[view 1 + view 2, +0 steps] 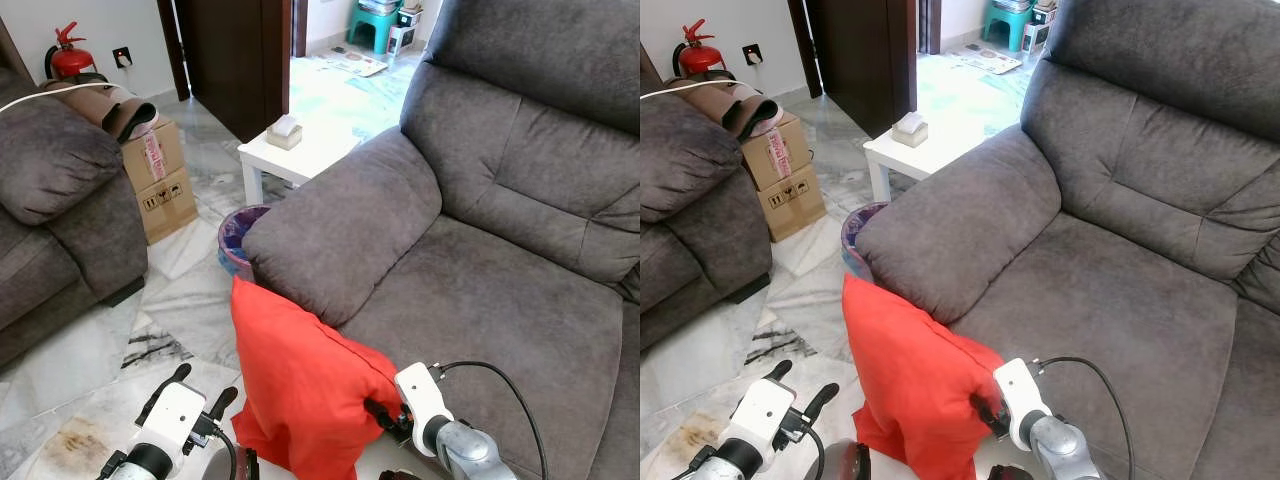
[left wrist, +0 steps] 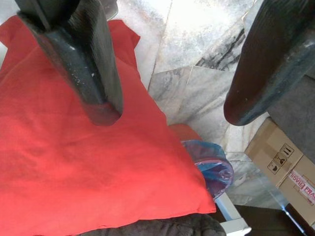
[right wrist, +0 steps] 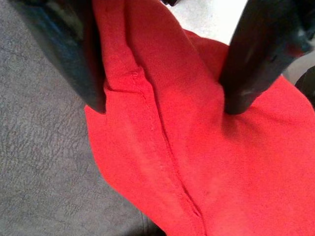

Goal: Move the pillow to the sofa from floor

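The red pillow [image 1: 300,385] stands upright against the sofa [image 1: 480,300] front, beside its armrest, its seamed edge between the right gripper's open fingers, apparently for lifting onto the seat. The left gripper [image 1: 195,390] hangs beside the pillow, fingers spread wide and empty.

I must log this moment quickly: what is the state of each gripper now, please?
Left gripper: open, holding nothing, beside the red pillow.
Right gripper: open, fingers around the pillow's edge, by the sofa seat.
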Available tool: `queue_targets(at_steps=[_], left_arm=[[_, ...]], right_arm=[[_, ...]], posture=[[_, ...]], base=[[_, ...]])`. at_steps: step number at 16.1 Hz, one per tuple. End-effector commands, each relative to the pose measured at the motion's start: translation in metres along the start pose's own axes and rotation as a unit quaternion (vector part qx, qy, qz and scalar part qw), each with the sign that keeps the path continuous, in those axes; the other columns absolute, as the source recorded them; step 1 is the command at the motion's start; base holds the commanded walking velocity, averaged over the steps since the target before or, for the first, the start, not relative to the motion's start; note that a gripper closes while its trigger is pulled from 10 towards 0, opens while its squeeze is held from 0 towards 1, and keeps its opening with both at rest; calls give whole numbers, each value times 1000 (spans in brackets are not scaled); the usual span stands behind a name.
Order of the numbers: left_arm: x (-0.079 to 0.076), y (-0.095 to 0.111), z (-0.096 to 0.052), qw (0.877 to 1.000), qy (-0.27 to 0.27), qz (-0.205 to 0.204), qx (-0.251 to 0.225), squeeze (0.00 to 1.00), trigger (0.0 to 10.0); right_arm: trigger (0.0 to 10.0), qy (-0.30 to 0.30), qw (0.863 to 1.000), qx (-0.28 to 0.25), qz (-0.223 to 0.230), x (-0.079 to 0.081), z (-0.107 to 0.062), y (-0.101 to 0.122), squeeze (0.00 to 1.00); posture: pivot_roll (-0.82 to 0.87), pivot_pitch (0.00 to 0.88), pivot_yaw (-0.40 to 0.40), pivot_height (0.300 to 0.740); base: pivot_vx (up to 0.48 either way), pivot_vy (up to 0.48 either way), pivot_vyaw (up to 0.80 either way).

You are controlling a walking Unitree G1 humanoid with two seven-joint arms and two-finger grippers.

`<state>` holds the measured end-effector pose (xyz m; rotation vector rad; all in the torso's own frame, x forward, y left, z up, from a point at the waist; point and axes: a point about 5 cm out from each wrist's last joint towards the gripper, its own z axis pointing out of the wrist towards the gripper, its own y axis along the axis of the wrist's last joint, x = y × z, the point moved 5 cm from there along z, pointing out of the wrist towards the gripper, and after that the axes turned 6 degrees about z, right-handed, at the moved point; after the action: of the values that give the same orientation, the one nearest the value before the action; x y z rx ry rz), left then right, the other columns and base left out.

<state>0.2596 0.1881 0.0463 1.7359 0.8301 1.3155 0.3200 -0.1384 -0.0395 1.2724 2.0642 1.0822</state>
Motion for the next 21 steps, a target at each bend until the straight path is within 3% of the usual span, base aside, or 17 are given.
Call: queue_targets(at_steps=[1,21], left_arm=[[-4,1,-1,1000,-7,-4,0,0,10000],[-3,2,9,1000,-8,-4,0,0,10000]], right_arm=[[0,-4,1000,6,-1,-3,-1,-2,0],[0,-11,1000,-17,5,-2,1,7,0]], posture=[[236,136,-66,622],[219,111,-63,622]], base=[[0,0,0],[0,0,0]])
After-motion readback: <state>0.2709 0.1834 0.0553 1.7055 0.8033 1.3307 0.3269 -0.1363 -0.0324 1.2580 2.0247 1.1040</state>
